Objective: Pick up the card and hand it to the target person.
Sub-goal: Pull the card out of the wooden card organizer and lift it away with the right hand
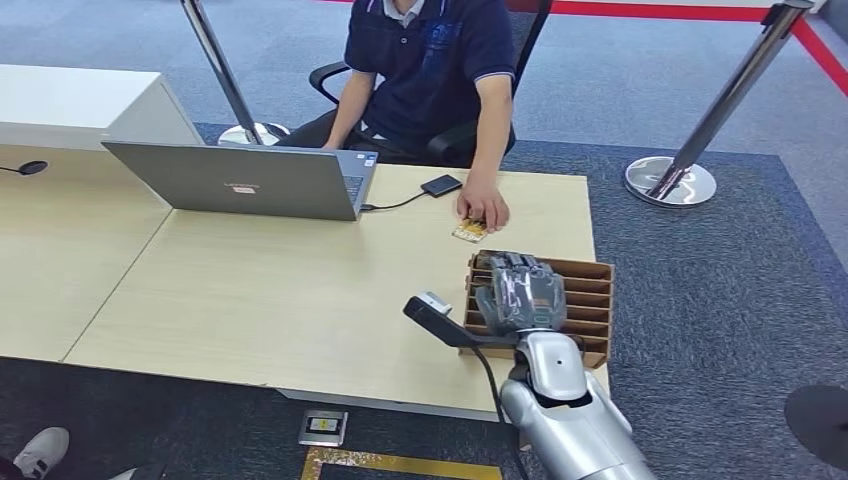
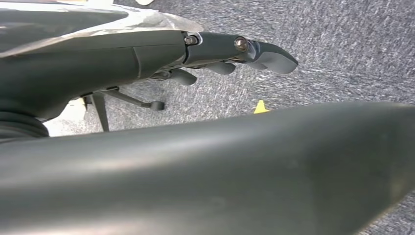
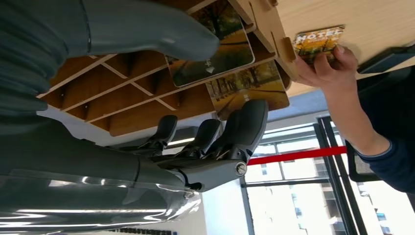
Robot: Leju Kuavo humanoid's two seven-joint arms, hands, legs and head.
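**Card under the person's hand, right robot hand over the rack**

We see the card [image 1: 469, 230] flat on the worktop [image 1: 250, 290], just beyond the far left corner of the rack [image 1: 590, 300], with the person's hand [image 1: 484, 208] resting on it. Our right robot hand [image 1: 520, 293] hovers over the rack's slots, fingers [image 3: 240, 127] loosely spread and holding nothing; two more picture cards [image 3: 215, 49] sit in the rack beside it. Our left robot hand [image 2: 230, 51] hangs over the carpet, empty, fingers loosely apart. A laptop [image 1: 240, 180] stands far left on the worktop.
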